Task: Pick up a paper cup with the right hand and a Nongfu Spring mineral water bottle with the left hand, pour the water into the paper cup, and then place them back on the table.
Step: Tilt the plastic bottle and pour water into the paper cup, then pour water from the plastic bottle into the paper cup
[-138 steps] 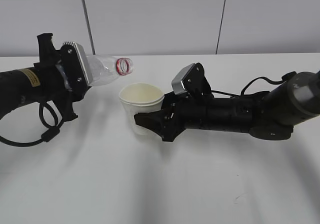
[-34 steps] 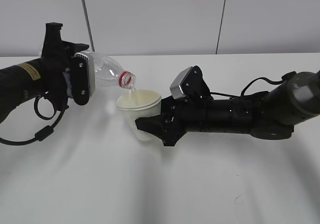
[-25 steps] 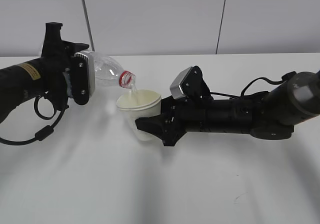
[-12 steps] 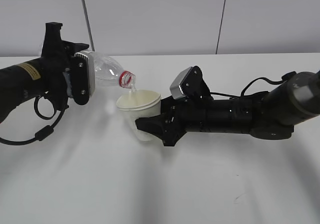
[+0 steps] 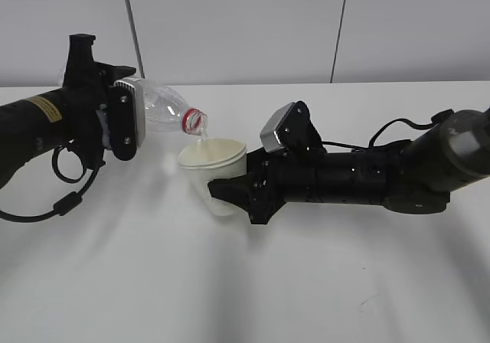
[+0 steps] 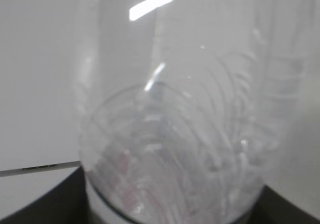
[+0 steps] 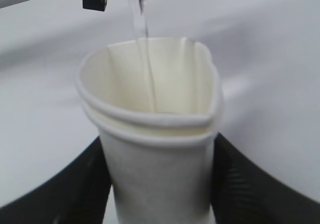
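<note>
My left gripper (image 5: 126,121) is shut on the clear water bottle (image 5: 164,109), tilted with its red-ringed neck (image 5: 193,121) down over the paper cup (image 5: 214,171). A thin stream of water (image 5: 201,136) runs from the neck into the cup; it also shows in the right wrist view (image 7: 142,49). My right gripper (image 5: 230,192) is shut on the white cup, held tilted toward the bottle just above the table (image 5: 245,282). In the right wrist view the cup (image 7: 155,149) sits between the two black fingers (image 7: 75,184), its rim squeezed out of round. The left wrist view is filled by the bottle's clear body (image 6: 175,134).
The right arm (image 5: 367,174) lies low across the table's right side. A black cable (image 5: 69,197) loops under the left arm. A small dark scuff mark (image 5: 366,300) is on the table at the front right. A grey wall (image 5: 245,21) runs behind.
The bottle has tipped from nearly level to neck-down over the cup and water now pours. In the last second neither arm has visibly moved.
</note>
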Controlling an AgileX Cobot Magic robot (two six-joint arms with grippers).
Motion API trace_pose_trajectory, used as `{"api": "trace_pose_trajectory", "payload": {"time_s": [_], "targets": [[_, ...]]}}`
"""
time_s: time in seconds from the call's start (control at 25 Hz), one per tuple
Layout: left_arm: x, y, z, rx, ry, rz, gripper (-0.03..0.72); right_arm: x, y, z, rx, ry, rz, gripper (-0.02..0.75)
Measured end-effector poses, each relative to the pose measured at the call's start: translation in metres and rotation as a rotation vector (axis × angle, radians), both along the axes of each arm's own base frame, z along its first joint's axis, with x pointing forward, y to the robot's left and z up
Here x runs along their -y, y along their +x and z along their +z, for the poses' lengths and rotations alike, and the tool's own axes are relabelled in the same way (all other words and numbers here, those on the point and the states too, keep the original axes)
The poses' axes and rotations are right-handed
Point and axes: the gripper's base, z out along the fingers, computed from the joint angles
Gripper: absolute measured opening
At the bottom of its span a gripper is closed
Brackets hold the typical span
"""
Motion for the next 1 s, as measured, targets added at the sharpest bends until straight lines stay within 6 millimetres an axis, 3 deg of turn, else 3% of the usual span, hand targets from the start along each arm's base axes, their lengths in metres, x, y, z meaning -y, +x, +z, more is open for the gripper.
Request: {"api": "trace_pose_trajectory", "payload": {"time_s": [1.0], "targets": [[-0.0001, 0.0001, -0.0002, 0.004, 0.018, -0.003, 0.397, 0.0000, -0.0001, -0.0001, 0.000, -0.001, 0.002, 0.412]]}}
